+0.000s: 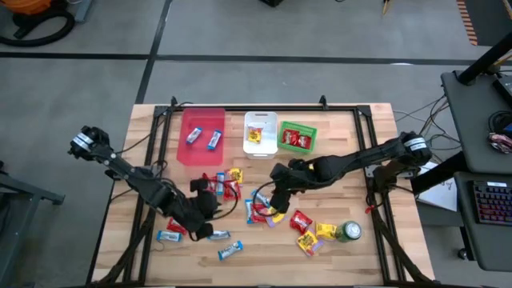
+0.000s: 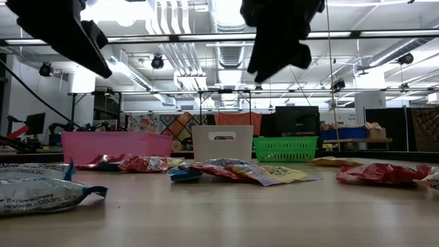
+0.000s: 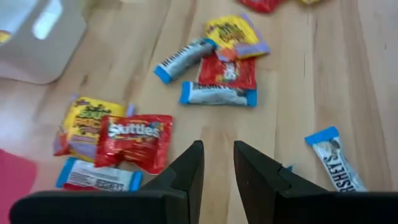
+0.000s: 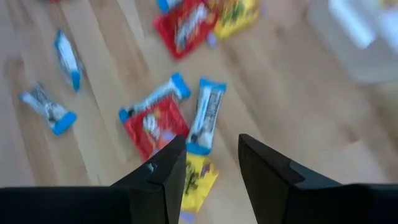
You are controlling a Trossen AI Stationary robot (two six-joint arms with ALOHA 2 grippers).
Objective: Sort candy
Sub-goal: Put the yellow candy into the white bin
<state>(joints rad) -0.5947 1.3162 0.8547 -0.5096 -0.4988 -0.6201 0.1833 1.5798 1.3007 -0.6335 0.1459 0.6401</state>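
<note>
on the worktop, take the white bin at the back edge as your landmark: the pink bin sits just to one side of it with two blue-and-silver bars inside, the green basket just to the other with red packets, and the white bin itself has yellow ones. that layout tells you the rule, one colour per container, so you should judge the sort as only begun.

most of the candy lies loose in front of the white bin, in a scatter running toward the green can at the near right corner. a few blue bars sit apart near the front edge.

your left tool hangs above the worktop, well in front of the pink bin, fingers a narrow gap apart and holding nothing; a red skittles packet lies just beside its line. your right tool hovers over the pile in front of the white bin, fingers spread wider, also empty, with a blue bar and a red packet ahead of it.

mind the overlaps: packets lie on one another in the pile, so a clean pinch may be hard. bare wood between pile and bins gives you carrying room; the two arms stand near each other.
</note>
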